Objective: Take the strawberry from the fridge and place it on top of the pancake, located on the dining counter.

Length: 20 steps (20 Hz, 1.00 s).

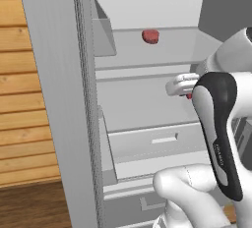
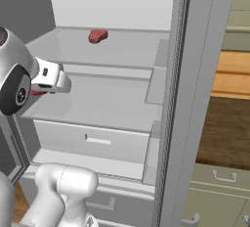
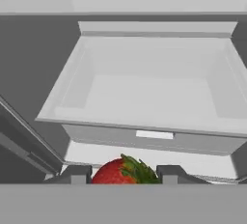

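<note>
Strawberry (image 3: 120,171) sits between jaws; hand view reveals leaves.

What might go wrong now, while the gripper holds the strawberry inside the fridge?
The strawberry sits only at the fingertips of the gripper, so it may slip out while being carried. The open fridge door stands close on one side, so the arm might hit it when pulling out.

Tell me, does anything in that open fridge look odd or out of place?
Nothing looks spilled or broken. The one curious sight: a small dark-red lump lies loose on the bare upper shelf of the light-grey fridge, while the end effector has a red strawberry with green leaves between its fingers.
</note>
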Motion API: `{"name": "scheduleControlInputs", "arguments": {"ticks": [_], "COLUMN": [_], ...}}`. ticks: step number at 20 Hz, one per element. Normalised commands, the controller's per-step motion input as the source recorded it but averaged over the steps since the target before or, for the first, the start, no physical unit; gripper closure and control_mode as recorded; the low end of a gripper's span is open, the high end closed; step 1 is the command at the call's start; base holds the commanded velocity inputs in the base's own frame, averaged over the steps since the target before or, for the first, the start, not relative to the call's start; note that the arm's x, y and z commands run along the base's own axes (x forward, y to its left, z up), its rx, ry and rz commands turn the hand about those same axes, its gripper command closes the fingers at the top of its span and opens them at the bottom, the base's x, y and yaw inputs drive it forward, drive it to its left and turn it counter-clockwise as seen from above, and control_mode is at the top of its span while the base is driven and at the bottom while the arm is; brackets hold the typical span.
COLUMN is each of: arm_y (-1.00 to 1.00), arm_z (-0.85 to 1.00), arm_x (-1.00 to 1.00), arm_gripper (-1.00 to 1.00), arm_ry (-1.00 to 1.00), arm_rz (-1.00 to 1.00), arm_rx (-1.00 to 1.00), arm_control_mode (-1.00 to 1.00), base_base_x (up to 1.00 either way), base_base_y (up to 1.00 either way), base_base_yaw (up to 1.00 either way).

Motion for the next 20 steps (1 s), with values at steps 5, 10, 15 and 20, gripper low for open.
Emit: {"name": "scheduleControlInputs", "arguments": {"ticks": [5, 10, 15, 20], "arm_y": [-0.06, -0.4, -0.25, -0.2], "arm_z": [-0.62, -0.55, -0.54, -0.47], "arm_x": [-0.29, 0.0, 0.03, 0.11], "arm_gripper": [1.0, 1.0, 1.0, 1.0], "arm_ry": [0.09, 0.09, 0.1, 0.1], "arm_rz": [-0.02, -0.11, -0.2, -0.17], "arm_rx": [0.02, 0.07, 0.01, 0.0], "arm_control_mode": [-1.0, -1.0, -1.0, -1.0], "base_base_x": [0.0, 0.0, 0.0, 0.0], "base_base_y": [0.0, 0.0, 0.0, 0.0], "base_base_yaw": [0.0, 0.0, 0.0, 0.0]}}
